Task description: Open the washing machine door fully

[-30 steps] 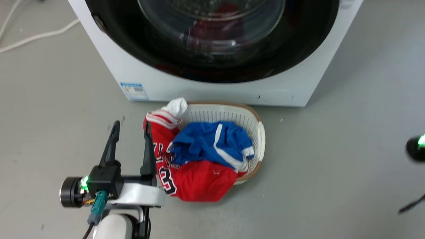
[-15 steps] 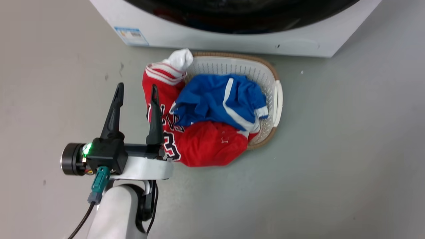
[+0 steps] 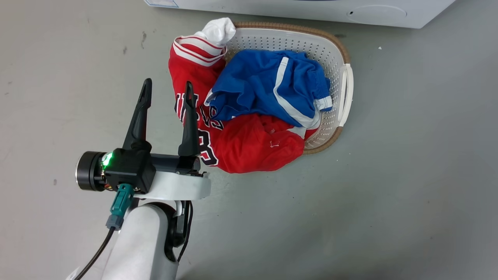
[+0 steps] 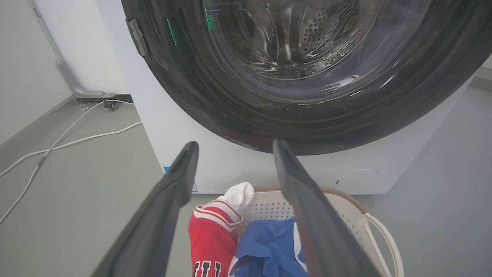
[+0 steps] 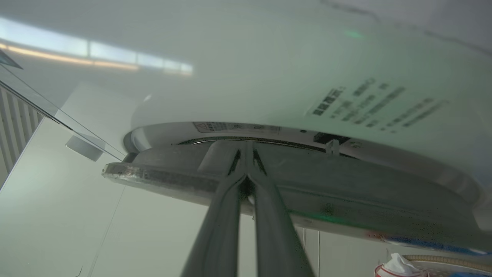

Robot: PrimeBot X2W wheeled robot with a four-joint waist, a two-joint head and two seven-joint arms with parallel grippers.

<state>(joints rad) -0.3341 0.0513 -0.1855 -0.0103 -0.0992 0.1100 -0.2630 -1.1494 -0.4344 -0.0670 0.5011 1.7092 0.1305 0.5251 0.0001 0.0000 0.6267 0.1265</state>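
Right gripper (image 5: 245, 175): fingers pressing together at the speckled edge of the door (image 5: 346, 192).
I'm seeing the left gripper (image 4: 235, 143) spread, glossy black glass beyond its fingertips.

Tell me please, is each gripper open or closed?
Left gripper: open, empty.
Right gripper: shut, tips at the round glossy black washing machine door.

A smooth grey floor (image 3: 408, 175) with a few small dark scuff marks (image 3: 144, 37) lies under soft, even light. In the left wrist view, thin white cables (image 4: 88, 137) trail across it toward a pale wall (image 4: 19, 57), where a slanted grey metal bar (image 4: 67, 77) comes down. A white perforated plastic laundry basket (image 3: 330, 50) stands on the floor.
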